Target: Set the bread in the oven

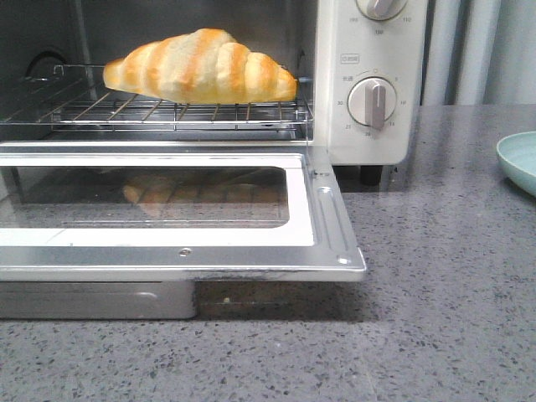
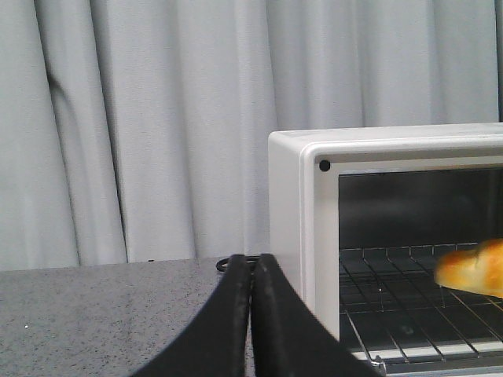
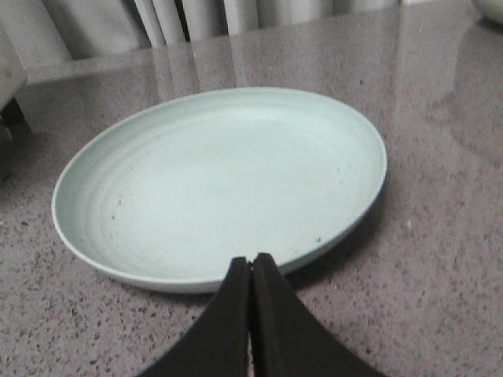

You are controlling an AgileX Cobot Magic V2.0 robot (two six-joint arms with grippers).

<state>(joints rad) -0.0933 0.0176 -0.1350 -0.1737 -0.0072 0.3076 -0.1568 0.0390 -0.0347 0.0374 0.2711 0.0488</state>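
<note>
The bread (image 1: 201,67), a pale roll with golden-orange stripes, lies on the wire rack (image 1: 167,113) inside the cream-white oven (image 1: 335,126). The oven's glass door (image 1: 167,209) hangs open and flat. One end of the bread shows in the left wrist view (image 2: 475,269). My left gripper (image 2: 251,259) is shut and empty, beside the oven's outer left wall (image 2: 287,220). My right gripper (image 3: 251,259) is shut and empty, just at the near rim of a pale green plate (image 3: 220,184). Neither gripper shows in the front view.
The pale green plate's edge (image 1: 519,159) sits at the right of the grey speckled counter (image 1: 444,293). The oven's dials (image 1: 373,100) face forward. A grey curtain (image 2: 157,118) hangs behind. A black cable loop (image 2: 236,261) lies by the oven's left side.
</note>
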